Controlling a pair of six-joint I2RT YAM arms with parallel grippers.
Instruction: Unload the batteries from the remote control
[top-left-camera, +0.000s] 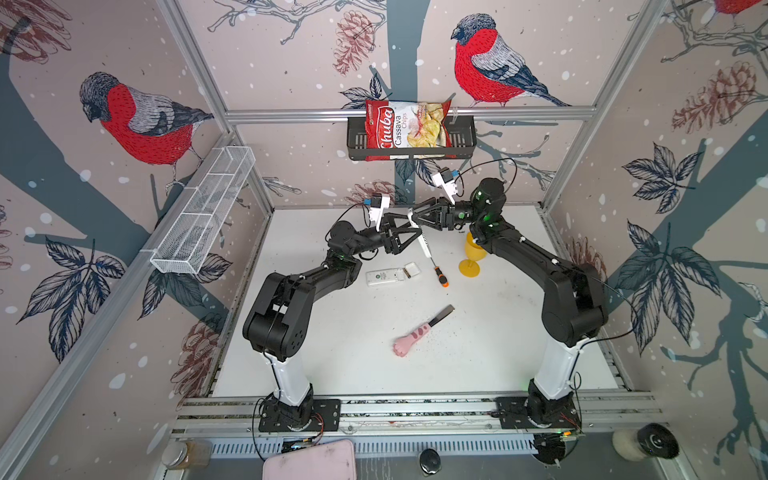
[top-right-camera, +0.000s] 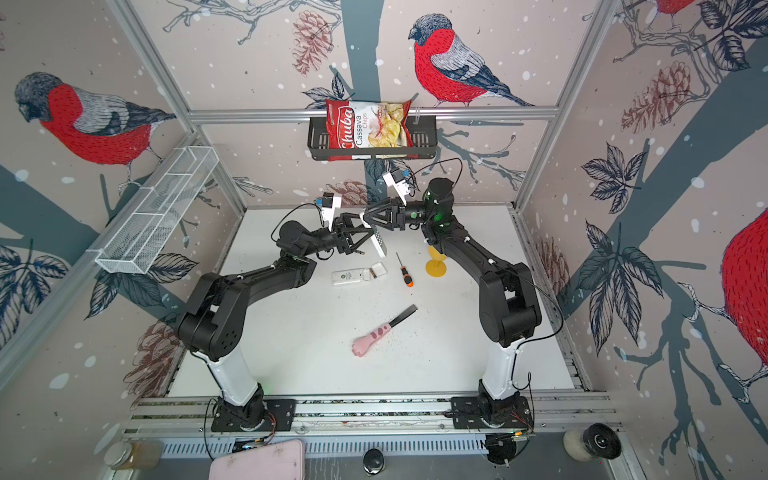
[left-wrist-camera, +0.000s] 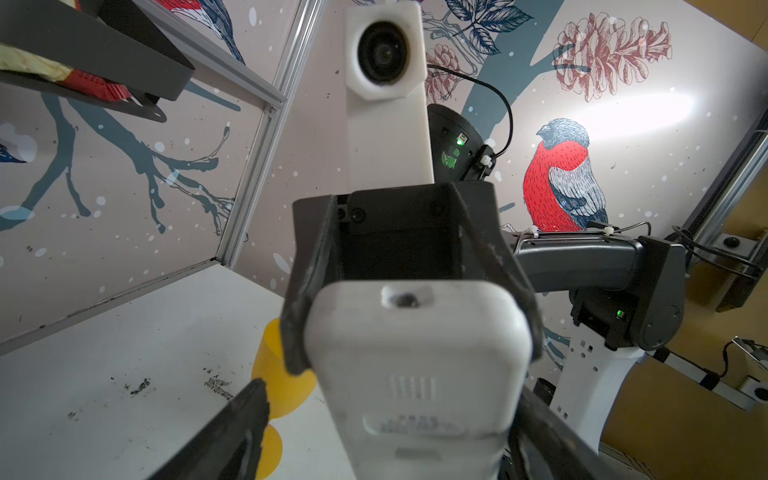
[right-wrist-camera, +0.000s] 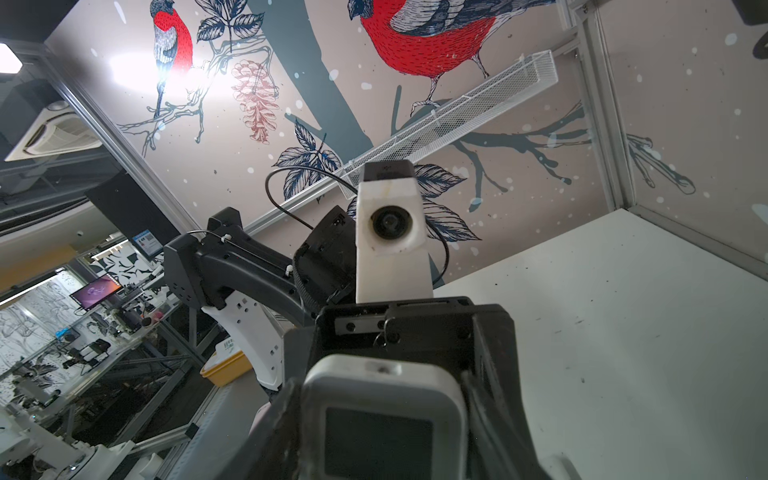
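Between the clenched fingers (left-wrist-camera: 297, 332) of the right gripper (top-left-camera: 412, 217), the remote control (left-wrist-camera: 415, 357) is gripped by one end; it is white, slim and scuffed. It is straddled by the left gripper (top-left-camera: 414, 227), whose fingers (left-wrist-camera: 232, 432) are spread, one off the casing. Its ridged back is shown only by the left wrist view, its dark screen (right-wrist-camera: 378, 440) only by the right wrist view. The batteries cannot be made out. A second remote (top-left-camera: 384, 277) is seen lying on the table (top-left-camera: 478, 353) below.
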